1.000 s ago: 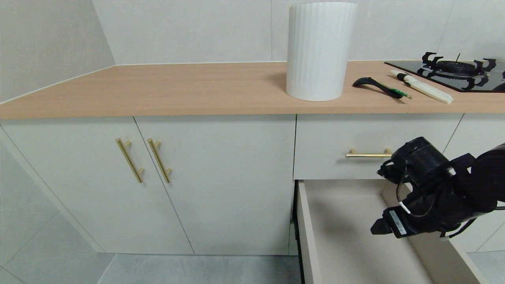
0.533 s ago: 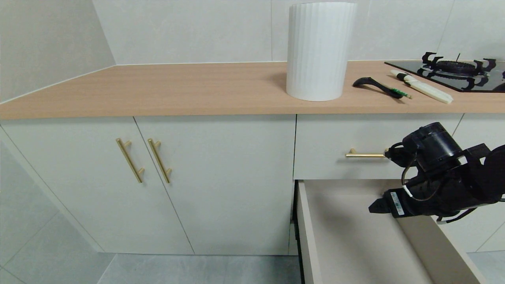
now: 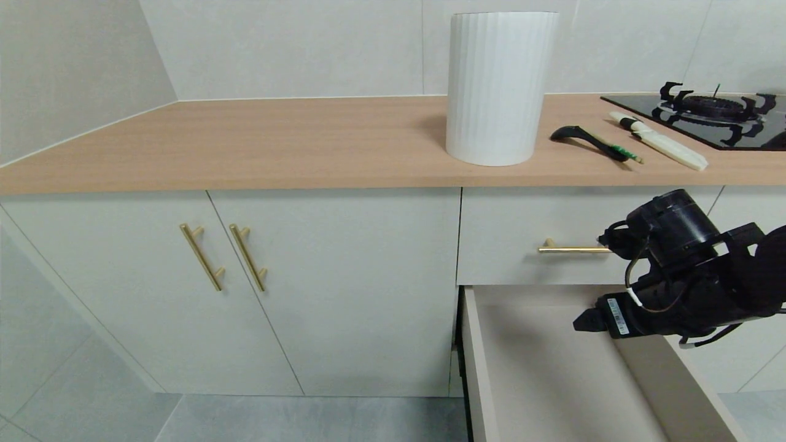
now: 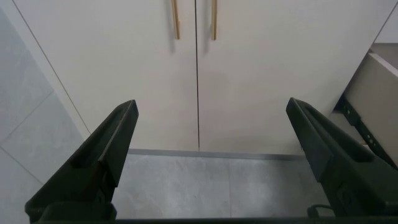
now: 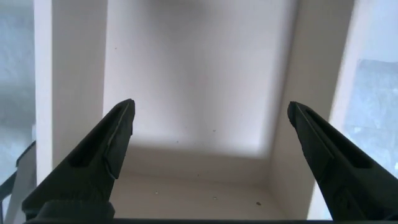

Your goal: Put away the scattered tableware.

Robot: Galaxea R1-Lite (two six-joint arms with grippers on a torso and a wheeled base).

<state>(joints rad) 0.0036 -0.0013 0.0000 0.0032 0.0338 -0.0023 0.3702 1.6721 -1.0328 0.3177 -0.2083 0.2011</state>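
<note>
wood-grain countertop [image 3: 245,141] carries the tableware; the drawer [image 3: 479,368] under it stands pulled out

i have the right gripper [image 3: 583,322] hanging just above the drawer, fingers spread wide with nothing between them, its camera looking down at the drawer's pale floor. the scattered pieces, a black ladle [image 3: 589,140] and a cream utensil [image 3: 660,141], lie side by side on the countertop above and behind the drawer, near a white ribbed canister [image 3: 498,86]. my left gripper [image 4: 211,106], also spread and holding nothing, sits low to the left of the drawer, facing the cabinet doors [image 4: 198,74]. i judge the drawer ready and nothing stowed yet; next i need to raise the right arm over the counter edge and close on the ladle's thin handle.
</note>
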